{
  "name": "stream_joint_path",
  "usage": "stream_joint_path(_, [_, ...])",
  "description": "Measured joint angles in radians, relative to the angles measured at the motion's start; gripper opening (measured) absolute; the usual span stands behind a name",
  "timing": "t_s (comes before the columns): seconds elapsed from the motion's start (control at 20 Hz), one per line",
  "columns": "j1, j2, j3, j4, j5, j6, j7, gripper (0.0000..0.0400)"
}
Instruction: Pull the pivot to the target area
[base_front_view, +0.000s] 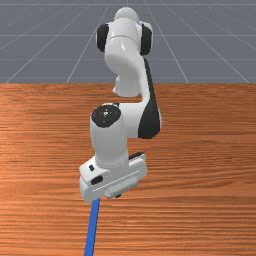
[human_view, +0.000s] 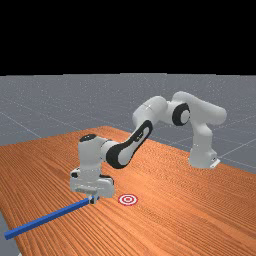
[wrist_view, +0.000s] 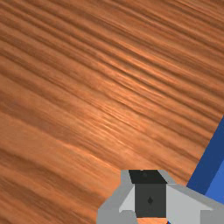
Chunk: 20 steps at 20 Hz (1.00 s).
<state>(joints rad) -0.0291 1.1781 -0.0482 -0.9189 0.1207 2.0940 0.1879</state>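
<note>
Lying flat, blue bar (human_view: 50, 217), end beside tool (human_view: 92, 200)

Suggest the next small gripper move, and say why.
I'd probably ease the gripper slightly toward the target and see whether the blue bar follows: the gripper is low at the bar's end, and the target lies beyond it, toward the far view's right.

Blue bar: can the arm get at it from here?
Probably yes: in the far view my pincer is down at the end of the blue bar nearer the red-and-white target, and I see nothing in the way. Whether pincer and bar touch, I can't tell.
</note>
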Motion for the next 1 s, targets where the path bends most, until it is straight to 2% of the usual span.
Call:
stream_joint_path(0.1, [-0.009,0.004,0.001,0.006,-0.001,-0.004,-0.019,0.0])
stream_joint_path(0.15, [-0.015,0.046,0.005,0.091,-0.01,-0.068,-0.046,0.0])
stream_joint_path(0.2, [-0.015,0.023,0.005,0.038,-0.008,-0.026,-0.05,0.0])
stream_joint_path(0.45, [-0.011,-0.001,0.011,-0.011,-0.013,0.002,-0.081,0.0])
stream_joint_path(0.65, [0.005,-0.026,-0.012,-0.041,-0.028,0.007,-0.041,0.0])
stream_joint_path(0.7, [-0.01,0.009,0.005,0.036,-0.014,-0.057,-0.056,0.0])
stream_joint_path(0.75, [-0.009,-0.024,-0.001,-0.033,-0.002,0.002,-0.02,0.0])
stream_joint_path(0.95, [-0.035,-0.013,-0.004,-0.013,0.0,-0.009,-0.039,0.0])
stream_joint_path(1.0, [-0.026,-0.015,-0.019,-0.016,-0.025,-0.005,-0.054,0.0])
